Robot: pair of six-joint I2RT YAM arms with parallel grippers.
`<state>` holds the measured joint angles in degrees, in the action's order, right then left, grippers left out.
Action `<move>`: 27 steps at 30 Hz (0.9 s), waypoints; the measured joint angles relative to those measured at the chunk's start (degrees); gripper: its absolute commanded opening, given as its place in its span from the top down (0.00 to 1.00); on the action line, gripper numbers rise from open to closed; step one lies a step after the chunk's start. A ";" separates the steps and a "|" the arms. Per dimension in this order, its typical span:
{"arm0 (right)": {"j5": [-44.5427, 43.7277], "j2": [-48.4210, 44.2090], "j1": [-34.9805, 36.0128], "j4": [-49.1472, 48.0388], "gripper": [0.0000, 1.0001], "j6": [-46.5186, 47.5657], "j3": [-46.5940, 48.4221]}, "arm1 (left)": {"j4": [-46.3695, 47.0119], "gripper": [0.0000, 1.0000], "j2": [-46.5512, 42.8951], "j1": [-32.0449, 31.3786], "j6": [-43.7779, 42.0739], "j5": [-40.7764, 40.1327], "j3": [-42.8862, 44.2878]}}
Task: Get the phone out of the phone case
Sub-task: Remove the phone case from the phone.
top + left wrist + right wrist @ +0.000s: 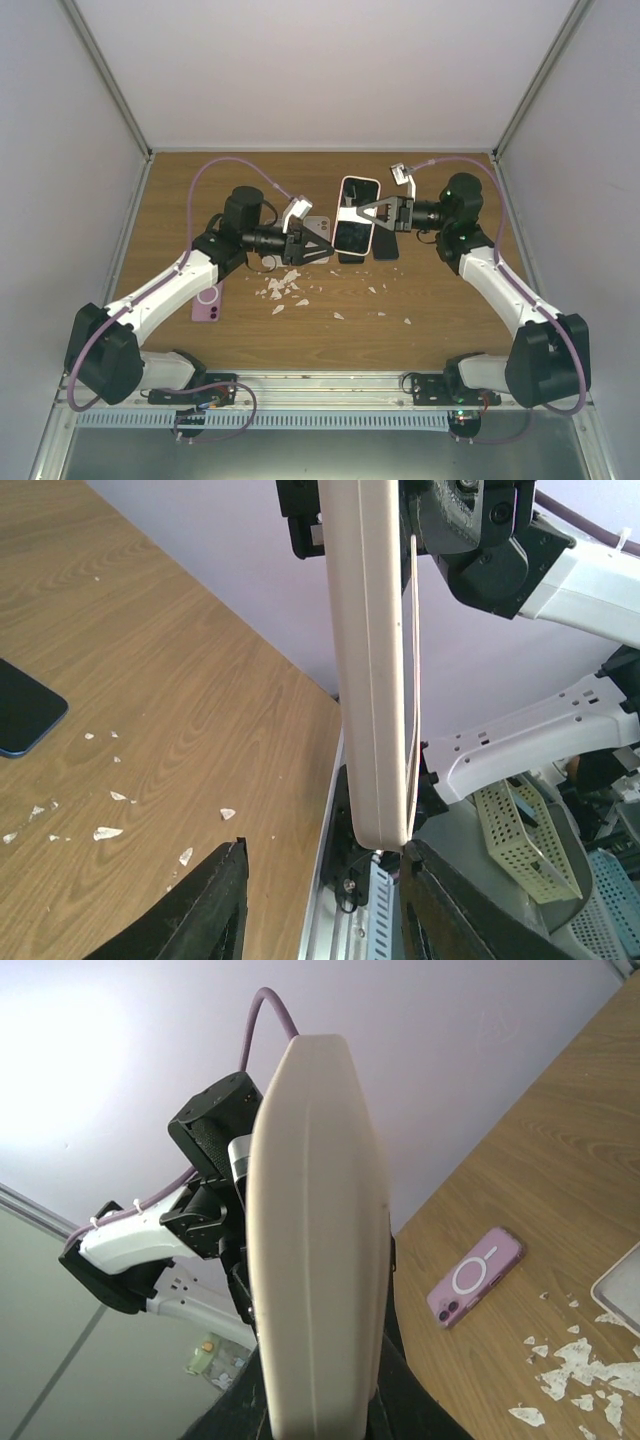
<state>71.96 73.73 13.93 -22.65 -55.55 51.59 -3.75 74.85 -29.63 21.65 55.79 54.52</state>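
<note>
The phone in its cream-white case (358,225) is held up off the table at mid-table, screen side up in the top view. My right gripper (364,212) is shut on it across its thickness; in the right wrist view the case's back (310,1250) fills the space between the gripper (315,1405) fingers. My left gripper (322,250) is open at the case's near-left end. In the left wrist view the case's edge (372,680) hangs upright between the spread black fingers (215,905) of the gripper (325,900), its lower end close to the right finger.
A purple phone (208,302) lies face down at the left, also in the right wrist view (476,1276). A dark phone (387,246) lies under the right gripper, and one shows in the left wrist view (25,715). White scraps (285,288) litter the wooden table (440,320).
</note>
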 measured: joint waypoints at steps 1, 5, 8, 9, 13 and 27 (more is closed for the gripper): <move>0.00 0.00 -0.15 -1.25 1.00 -0.87 -0.35 | -0.02 0.59 0.13 0.00 -0.15 -0.04 0.15; -0.13 0.00 -0.52 -6.32 1.00 -4.72 -2.01 | -0.22 0.60 0.59 -0.02 -0.72 -0.15 0.90; -0.37 0.00 -0.74 -10.32 0.99 -7.74 -3.34 | -0.46 0.61 0.87 -0.02 -0.87 -0.09 1.31; -0.52 0.00 -0.83 -11.96 1.00 -8.92 -3.87 | -0.55 0.61 0.96 -0.02 -0.94 -0.07 1.51; -1.09 0.00 -1.11 -18.99 0.99 -14.51 -6.16 | -0.52 0.62 1.18 -0.04 -1.55 0.31 1.81; -0.50 0.09 -1.57 -30.01 1.00 -22.80 -7.80 | -0.46 0.63 1.88 -0.35 -3.52 -0.15 2.49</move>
<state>71.46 73.82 12.36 -52.66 -78.35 43.79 -4.21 76.73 -29.98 18.13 55.64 57.01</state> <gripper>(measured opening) 0.116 0.375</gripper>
